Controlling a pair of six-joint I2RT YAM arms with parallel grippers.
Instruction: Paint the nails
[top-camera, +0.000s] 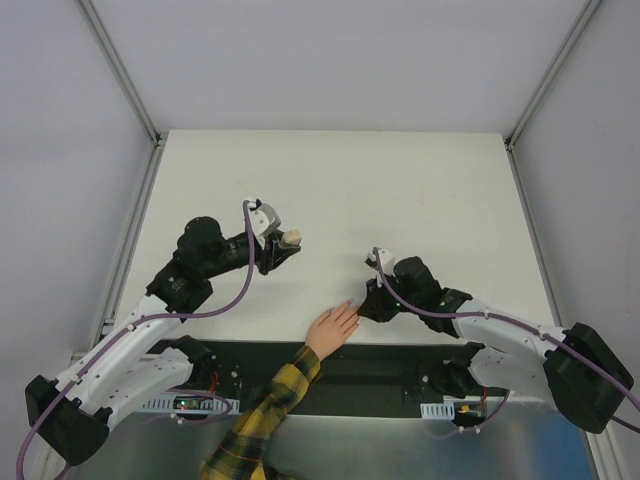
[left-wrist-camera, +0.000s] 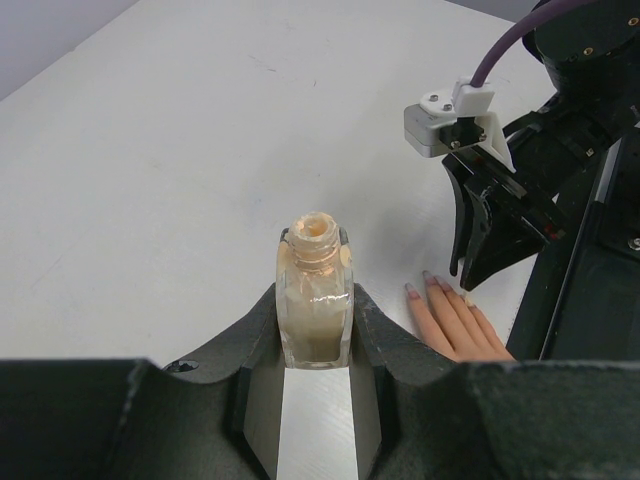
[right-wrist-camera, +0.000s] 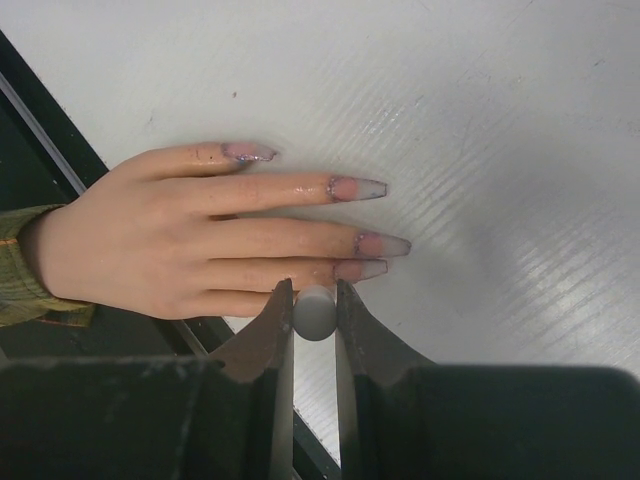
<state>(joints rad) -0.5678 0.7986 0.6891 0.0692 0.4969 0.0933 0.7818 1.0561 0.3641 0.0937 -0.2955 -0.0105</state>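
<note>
Right wrist view shows the hand (right-wrist-camera: 160, 240) lying palm down at the near edge of the table (top-camera: 400, 180), with its plaid sleeve (right-wrist-camera: 20, 285) crossing that edge. The right gripper (right-wrist-camera: 313, 290) is closed narrowly on a small round grey-white cap (right-wrist-camera: 315, 314). This is judged to be the brush handle; the bristles are hidden beneath it. The cap sits just beside the nearest finger, close to its nail. The nails (right-wrist-camera: 358, 188) are long, narrow, pinkish and face up. Their long axis runs along the fingers, and the tips point towards the far right corner of the desk. To paint well, align the brush with that axis and draw each stroke from cuticle to tip. Press lightly and stay off the surrounding skin. Treat one nail at a time, working outward from the nearest. Farther from the near edge, towards the middle of the desk, the left gripper (left-wrist-camera: 315, 300) clamps the open beige bottle (left-wrist-camera: 315, 235) by its body, neck pointing up. Hold it steady for re-dipping.
</note>
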